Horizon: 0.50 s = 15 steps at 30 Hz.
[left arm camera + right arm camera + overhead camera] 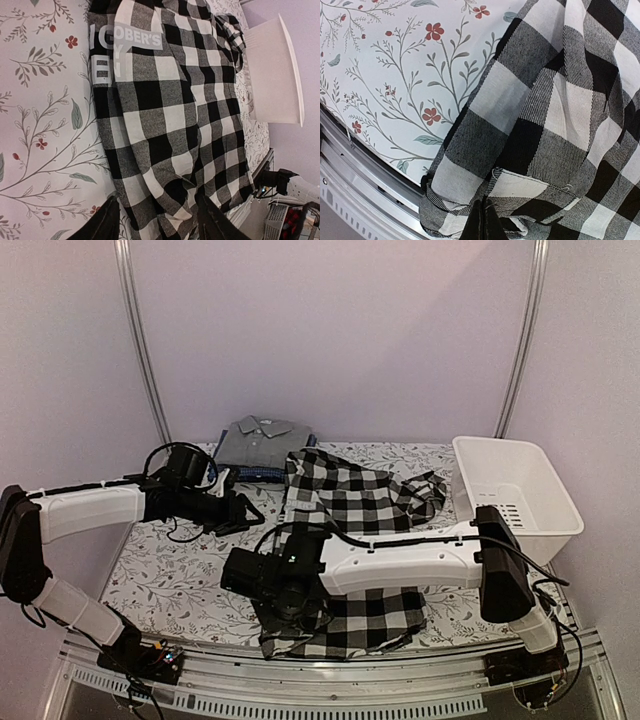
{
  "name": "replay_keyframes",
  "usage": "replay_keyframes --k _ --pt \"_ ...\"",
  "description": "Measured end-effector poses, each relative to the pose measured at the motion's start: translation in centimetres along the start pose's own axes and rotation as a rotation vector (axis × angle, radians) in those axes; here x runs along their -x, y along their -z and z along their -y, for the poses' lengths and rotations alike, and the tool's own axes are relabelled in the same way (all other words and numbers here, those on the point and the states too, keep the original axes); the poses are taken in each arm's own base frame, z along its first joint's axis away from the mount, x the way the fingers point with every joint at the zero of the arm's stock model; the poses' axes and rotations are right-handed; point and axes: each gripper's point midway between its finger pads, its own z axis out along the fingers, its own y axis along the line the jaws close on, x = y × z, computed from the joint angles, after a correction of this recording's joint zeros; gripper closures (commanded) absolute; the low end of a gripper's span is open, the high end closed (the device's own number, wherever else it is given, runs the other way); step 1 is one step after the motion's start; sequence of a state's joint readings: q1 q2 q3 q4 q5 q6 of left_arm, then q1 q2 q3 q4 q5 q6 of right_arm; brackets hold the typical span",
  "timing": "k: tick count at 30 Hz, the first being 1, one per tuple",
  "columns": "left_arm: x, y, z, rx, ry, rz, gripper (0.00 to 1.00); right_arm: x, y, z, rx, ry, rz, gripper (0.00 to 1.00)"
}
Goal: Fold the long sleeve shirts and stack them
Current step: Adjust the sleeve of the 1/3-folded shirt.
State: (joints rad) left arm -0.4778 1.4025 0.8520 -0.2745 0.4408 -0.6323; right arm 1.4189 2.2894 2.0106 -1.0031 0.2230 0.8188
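The black-and-white checked shirt [350,495] lies spread in the middle of the flowered bench [170,570]. Its long axis runs far to near, with the neck label at the far end, the hem at the near edge and one sleeve trailing right towards the white basket [545,505]. The right tool [481,222] has its fingers pressed together, pinching the shirt's near-left hem corner. The left tool [157,210] is half open over the shirt's left edge. The folded grey shirt [262,437] sits at the far side, collar pointing far, lying on top of the folded blue shirt [258,473].
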Motion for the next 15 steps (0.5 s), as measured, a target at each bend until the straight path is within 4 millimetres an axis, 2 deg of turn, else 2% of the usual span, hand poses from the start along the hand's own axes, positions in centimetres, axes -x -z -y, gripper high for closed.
replay_keyframes --k 8,15 --pt "-0.2 -0.3 -0.2 0.004 0.004 -0.01 0.47 -1.0 -1.1 -0.5 0.012 0.011 -0.039 1.0" --pt "-0.4 -0.6 -0.4 0.007 0.006 -0.02 0.47 -0.9 -1.1 -1.0 0.036 0.013 -0.038 1.0"
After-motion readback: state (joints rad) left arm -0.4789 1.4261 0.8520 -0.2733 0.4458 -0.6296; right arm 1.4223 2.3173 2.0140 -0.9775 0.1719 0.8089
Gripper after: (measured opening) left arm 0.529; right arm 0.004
